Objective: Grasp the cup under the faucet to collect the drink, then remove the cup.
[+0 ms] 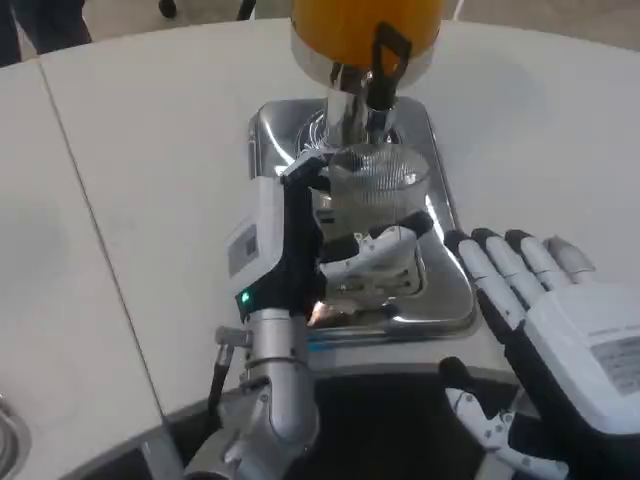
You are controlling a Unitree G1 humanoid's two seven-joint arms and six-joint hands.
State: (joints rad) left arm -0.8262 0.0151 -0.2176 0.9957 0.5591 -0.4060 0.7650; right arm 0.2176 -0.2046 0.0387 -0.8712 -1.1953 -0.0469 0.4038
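White worktop [150, 150] fills most of the frame, curved at its near edge, with a thin seam running from the upper left down toward the lower middle. At the top centre stands a drink dispenser: its orange tank [365, 25] sits on a polished metal column [348, 110], and a black tap lever [388, 50] hangs at the column's front. Below it a shiny chrome drip tray [450, 290] spreads toward the lower middle of the frame.

A clear ribbed cup [378, 180] stands upright on the tray, right under the faucet [378, 112], at the centre of the picture. Whether there is any drink in it cannot be told.

The left hand [300, 250] reaches up from the lower middle of the frame on its silver forearm [270, 390], its white back turned to the left. Its fingers [385, 243] wrap round the lower part of the cup from the left and the near side, touching the ribbed wall, so the hand grips the cup.

The right hand [540, 320] hangs at the lower right of the frame, just beside the tray's right edge and apart from the cup. Its fingers [500, 275] are stretched out and spread, pointing to the upper left, holding nothing. A small green light [243, 297] glows on the left wrist.
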